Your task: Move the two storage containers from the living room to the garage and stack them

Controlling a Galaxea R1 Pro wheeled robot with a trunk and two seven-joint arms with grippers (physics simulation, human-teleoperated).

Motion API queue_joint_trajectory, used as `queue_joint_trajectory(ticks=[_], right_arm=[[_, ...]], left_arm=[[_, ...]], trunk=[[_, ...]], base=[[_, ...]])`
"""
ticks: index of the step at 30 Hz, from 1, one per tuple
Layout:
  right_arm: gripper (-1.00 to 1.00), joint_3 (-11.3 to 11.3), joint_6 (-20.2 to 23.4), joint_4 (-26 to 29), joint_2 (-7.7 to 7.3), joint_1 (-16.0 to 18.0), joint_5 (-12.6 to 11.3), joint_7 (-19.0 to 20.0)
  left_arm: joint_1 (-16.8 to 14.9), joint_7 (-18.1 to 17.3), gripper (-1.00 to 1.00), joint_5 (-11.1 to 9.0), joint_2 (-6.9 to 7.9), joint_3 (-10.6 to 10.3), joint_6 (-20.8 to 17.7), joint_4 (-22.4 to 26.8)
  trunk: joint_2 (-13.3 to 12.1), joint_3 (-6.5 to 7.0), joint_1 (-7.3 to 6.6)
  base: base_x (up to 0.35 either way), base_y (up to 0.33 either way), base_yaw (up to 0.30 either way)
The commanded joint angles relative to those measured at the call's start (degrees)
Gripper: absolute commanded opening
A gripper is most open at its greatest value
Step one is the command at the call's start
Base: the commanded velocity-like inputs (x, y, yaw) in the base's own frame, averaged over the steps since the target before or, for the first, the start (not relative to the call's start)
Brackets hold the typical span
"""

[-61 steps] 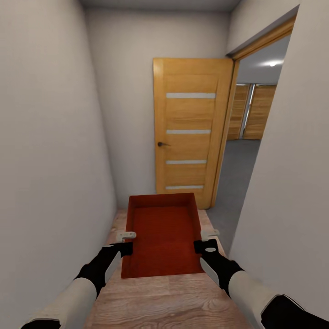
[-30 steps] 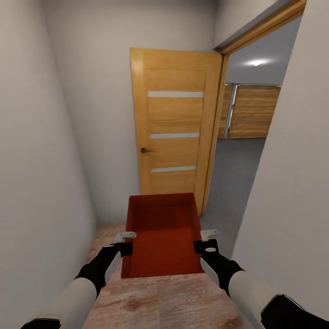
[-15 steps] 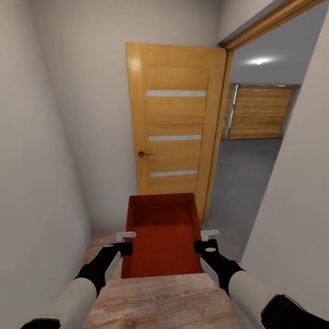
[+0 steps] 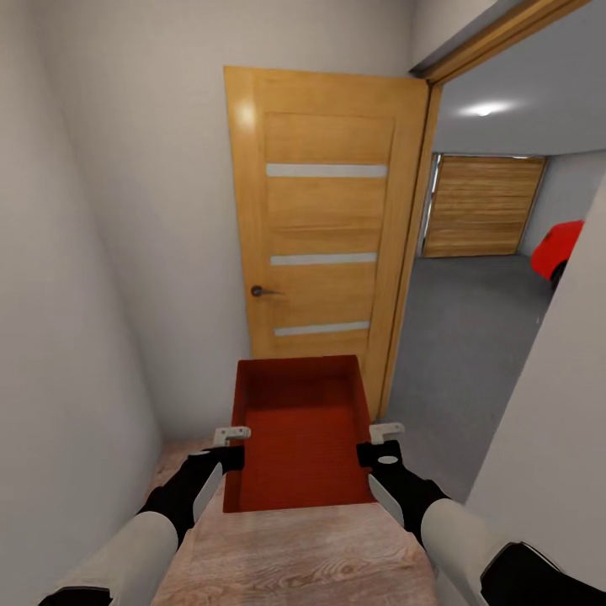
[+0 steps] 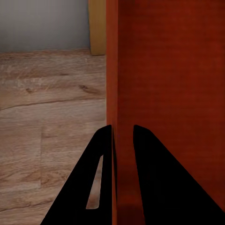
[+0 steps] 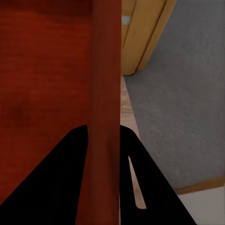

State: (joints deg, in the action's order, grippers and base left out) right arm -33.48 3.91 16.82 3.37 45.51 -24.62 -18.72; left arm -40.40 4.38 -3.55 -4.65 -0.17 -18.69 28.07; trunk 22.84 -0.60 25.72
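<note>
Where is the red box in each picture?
Head view: the red box sits low in the middle, held between the left claw and right claw.
Left wrist view: its side wall runs up the middle, pinched by the black fingers.
Right wrist view: its other wall runs up the middle.
Shared landmark: the wooden door, seen in all three.

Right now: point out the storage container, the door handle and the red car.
storage container (image 4: 299, 438), head view, ribbed inner base.
door handle (image 4: 259, 291), head view, dark knob end.
red car (image 4: 562, 247), head view, visible body panel.
</note>
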Motion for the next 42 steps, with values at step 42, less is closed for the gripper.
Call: queue_joint_trajectory(ticks=[42], right_arm=[[-1.00,0.15,0.48,0.23,0.00,0.11,0.60,-0.44]], left_arm=[[0.06,0.56,-1.00,-0.76,0.01,-1.03,-0.39,0.24]], trunk=[[0.08,-0.06,0.06]], base=[[0.050,0.016,-0.077]])
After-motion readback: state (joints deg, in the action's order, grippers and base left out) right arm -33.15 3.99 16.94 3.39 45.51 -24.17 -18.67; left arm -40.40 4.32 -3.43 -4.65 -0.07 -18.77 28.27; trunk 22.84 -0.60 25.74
